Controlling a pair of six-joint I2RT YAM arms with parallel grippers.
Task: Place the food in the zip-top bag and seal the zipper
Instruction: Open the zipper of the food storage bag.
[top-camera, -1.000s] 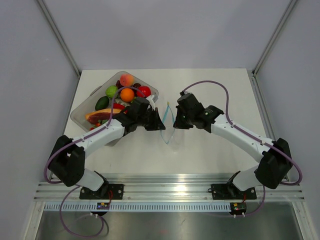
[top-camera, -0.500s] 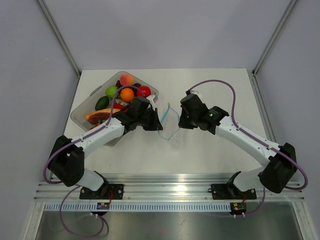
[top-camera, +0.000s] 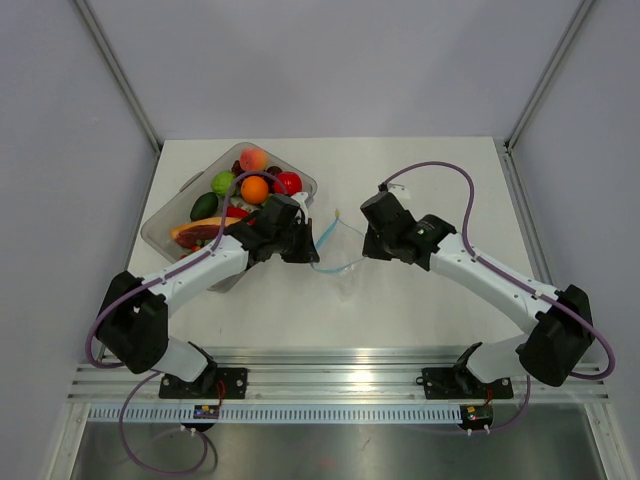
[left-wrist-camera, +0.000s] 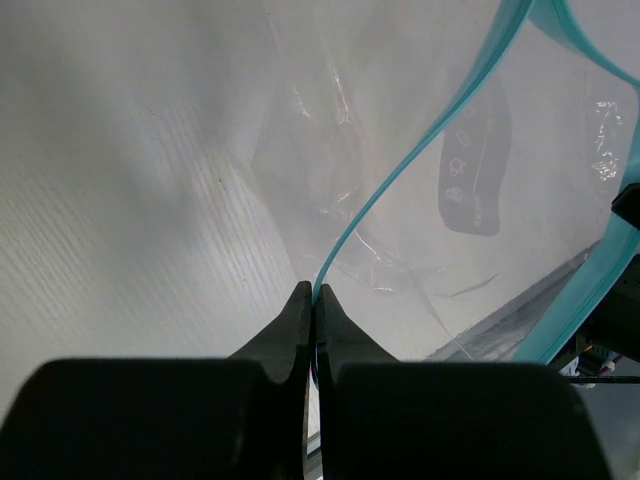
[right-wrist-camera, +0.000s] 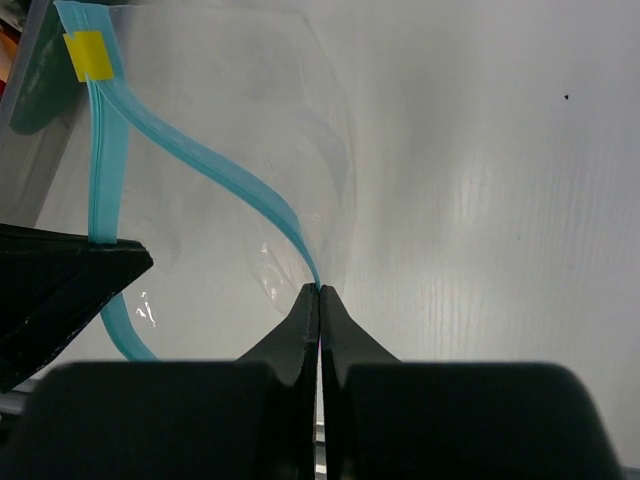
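Your left end effector (left-wrist-camera: 314, 293) and right end effector (right-wrist-camera: 320, 292) each pinch closed on the light-blue zipper strip (right-wrist-camera: 250, 198) of the transparent plastic zip-top bag (right-wrist-camera: 250, 90). The bag's mouth is spread above the white bench (top-camera: 420, 300).

The zip-top bag (top-camera: 345, 281) is held over the table (top-camera: 430, 165). Its zipper (top-camera: 327, 233) is pinched by the left gripper (top-camera: 311, 254) on the bag's left and the right gripper (top-camera: 366, 252) on its right. The food (top-camera: 254, 189) is piled in a tub (top-camera: 158, 233) left of and behind the bag.

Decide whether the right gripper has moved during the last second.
Yes: the right gripper has shifted rightward, away from the tub, pulling the zipper wider.
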